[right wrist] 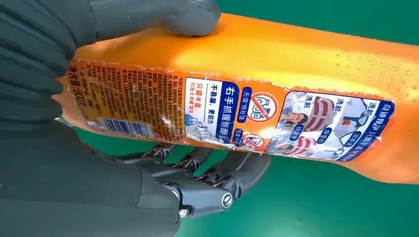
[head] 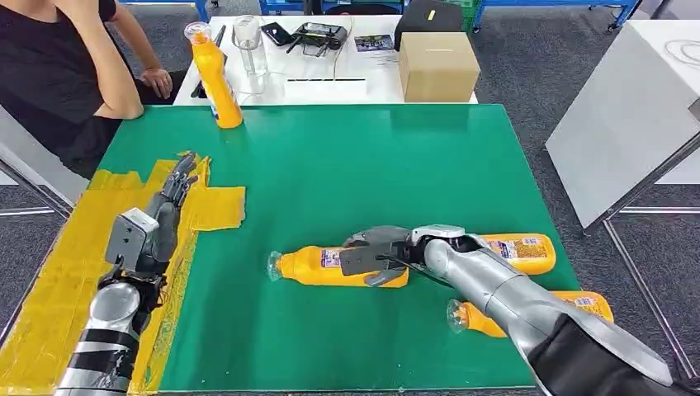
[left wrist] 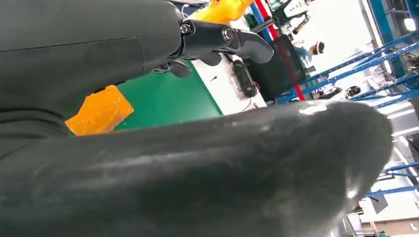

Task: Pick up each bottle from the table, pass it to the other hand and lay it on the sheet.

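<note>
Pickup underway: my right hand (head: 376, 257) wraps the bottle (head: 330, 266) lying near the middle of the mat (head: 347, 165). Left hand (head: 169, 202) waits, fingers spread, over the sheet (head: 49, 305) at 9 o'clock. Next I judge: lift, then hand over.

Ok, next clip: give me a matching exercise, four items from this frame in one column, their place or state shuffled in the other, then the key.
Items
1. upright bottle
2. gripped bottle
3. left hand
4. cardboard box

Places or states
A. lying on its side on the green mat, with the right hand wrapped around it
B. on the white table beyond the mat
C. standing at the mat's far edge
D. holding nothing, fingers stretched out over the yellow sheet

Pairs: 1-C, 2-A, 3-D, 4-B
</note>
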You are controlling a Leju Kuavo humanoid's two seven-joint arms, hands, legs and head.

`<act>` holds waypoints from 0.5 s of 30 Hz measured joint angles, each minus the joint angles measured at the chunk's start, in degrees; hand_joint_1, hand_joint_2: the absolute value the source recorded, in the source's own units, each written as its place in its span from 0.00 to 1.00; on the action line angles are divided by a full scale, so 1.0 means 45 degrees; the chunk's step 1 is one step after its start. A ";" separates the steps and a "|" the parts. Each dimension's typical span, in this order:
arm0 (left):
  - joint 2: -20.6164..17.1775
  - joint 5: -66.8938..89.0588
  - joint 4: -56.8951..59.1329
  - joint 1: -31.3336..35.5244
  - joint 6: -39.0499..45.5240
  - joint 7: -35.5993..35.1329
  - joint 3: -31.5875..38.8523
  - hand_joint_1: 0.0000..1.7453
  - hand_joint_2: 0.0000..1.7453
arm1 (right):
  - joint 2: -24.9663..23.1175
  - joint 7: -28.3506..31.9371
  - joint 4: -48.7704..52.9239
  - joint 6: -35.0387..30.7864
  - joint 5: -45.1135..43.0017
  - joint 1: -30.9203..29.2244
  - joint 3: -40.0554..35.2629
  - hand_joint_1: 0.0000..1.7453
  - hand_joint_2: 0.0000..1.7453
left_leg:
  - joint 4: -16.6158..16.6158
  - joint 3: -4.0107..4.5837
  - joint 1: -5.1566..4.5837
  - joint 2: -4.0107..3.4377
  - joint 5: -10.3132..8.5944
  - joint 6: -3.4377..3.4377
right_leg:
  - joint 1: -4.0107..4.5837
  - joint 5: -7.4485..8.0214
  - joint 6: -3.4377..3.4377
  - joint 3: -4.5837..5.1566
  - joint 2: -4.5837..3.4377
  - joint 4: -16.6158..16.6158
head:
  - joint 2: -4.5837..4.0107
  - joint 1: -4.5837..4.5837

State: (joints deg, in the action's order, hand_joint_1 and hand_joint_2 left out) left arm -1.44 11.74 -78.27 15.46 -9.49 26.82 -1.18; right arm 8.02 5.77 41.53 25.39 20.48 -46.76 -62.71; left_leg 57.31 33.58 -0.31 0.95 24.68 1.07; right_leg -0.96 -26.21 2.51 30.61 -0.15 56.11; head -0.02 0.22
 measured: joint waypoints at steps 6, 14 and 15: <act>0.0000 -0.0024 0.0058 -0.0002 0.0024 0.0005 -0.0010 0.00 0.00 | 0.0014 -0.0005 -0.0160 -0.0937 -0.0179 0.0038 -0.0296 1.00 1.00 | 0.0000 -0.0011 -0.0001 -0.0008 -0.0001 0.0001 | -0.0001 0.0004 0.0005 -0.0009 -0.0002 -0.0001 | 0.0000 0.0000; 0.0000 -0.0078 -0.0057 -0.0200 0.0160 -0.0034 0.0000 0.00 0.00 | -0.0170 -0.0126 -0.0325 -0.3410 0.0069 0.0519 -0.0296 1.00 1.00 | -0.0001 -0.0026 0.0000 -0.0010 0.0000 0.0001 | 0.0002 0.0005 0.0006 -0.0034 -0.0002 0.0000 | 0.0000 0.0000; 0.0000 -0.0078 -0.0127 -0.0282 0.0160 -0.0044 0.0010 0.00 0.00 | -0.0229 -0.0126 -0.0345 -0.3593 0.0150 0.0589 -0.0253 1.00 1.00 | -0.0001 -0.0030 0.0000 -0.0018 0.0000 0.0000 | 0.0001 0.0005 0.0006 -0.0031 -0.0007 0.0000 | 0.0000 0.0005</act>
State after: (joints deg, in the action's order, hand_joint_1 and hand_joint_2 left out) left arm -1.44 11.39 -78.84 14.19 -8.76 26.62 -1.14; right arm 6.99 5.20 39.98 9.23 21.15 -44.11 -63.85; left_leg 57.31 33.45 -0.31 0.87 24.68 1.07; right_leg -0.95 -26.19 2.53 30.47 -0.19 56.11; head -0.02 0.24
